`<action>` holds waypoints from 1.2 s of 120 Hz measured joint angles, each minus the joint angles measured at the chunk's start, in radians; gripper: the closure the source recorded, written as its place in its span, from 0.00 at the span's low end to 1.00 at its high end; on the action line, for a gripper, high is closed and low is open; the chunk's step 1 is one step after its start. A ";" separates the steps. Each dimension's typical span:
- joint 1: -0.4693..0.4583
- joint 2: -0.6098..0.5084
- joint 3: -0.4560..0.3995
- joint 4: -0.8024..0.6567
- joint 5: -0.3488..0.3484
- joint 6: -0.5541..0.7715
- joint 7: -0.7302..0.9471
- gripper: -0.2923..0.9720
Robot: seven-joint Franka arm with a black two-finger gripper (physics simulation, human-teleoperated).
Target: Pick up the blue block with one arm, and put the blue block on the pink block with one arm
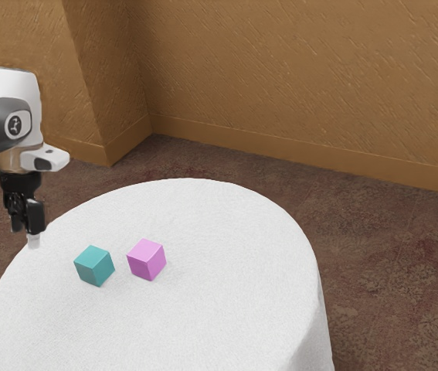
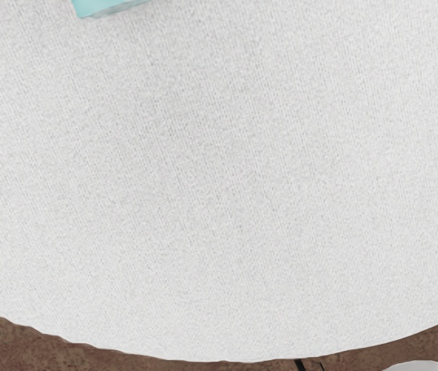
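Teal-blue cube (image 1: 94,265) on round white-clothed table (image 1: 219,224), just beside the pink cube (image 1: 146,259), at its 9 o'clock, not touching; black two-finger gripper (image 1: 32,232) hovers at teal-blue cube's 10 o'clock, near the table edge; pincer width cannot be told

A home-like room with ochre plaster walls (image 1: 280,62), brown carpet (image 1: 381,247) and a round white-clothed table (image 1: 219,232).

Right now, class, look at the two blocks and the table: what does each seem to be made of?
Blue block: smooth matte plastic or painted wood, perhaps; even colour, crisp edges, no grain. Pink block: the same look. Table: seemingly covered in white cloth; fine pebbly texture over top and sides.
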 joint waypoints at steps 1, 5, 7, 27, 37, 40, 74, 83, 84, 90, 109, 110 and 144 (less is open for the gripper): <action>0.002 0.001 -0.003 -0.003 0.004 0.008 0.002 0.23; 0.010 0.002 -0.021 -0.007 0.018 0.040 0.011 0.23; 0.014 0.003 -0.027 -0.007 0.022 0.054 0.013 0.23; 0.052 -0.013 -0.041 -0.024 -0.035 0.184 -0.030 0.23; 0.091 -0.099 -0.047 -0.070 -0.076 0.212 -0.073 0.23; 0.101 -0.120 -0.050 -0.078 -0.087 0.217 -0.086 0.23; 0.157 -0.159 -0.196 -0.306 -0.327 0.421 -0.246 0.23; 0.165 -0.152 -0.200 -0.329 -0.347 0.488 -0.281 0.23; 0.166 -0.151 -0.200 -0.330 -0.348 0.494 -0.285 0.23; 0.180 -0.119 -0.202 -0.329 -0.332 0.530 -0.304 0.23; 0.195 0.023 -0.203 -0.256 -0.244 0.613 -0.357 0.23; 0.195 0.028 -0.203 -0.255 -0.242 0.616 -0.359 0.23; 0.188 0.201 -0.231 -0.139 -0.092 0.691 -0.454 0.23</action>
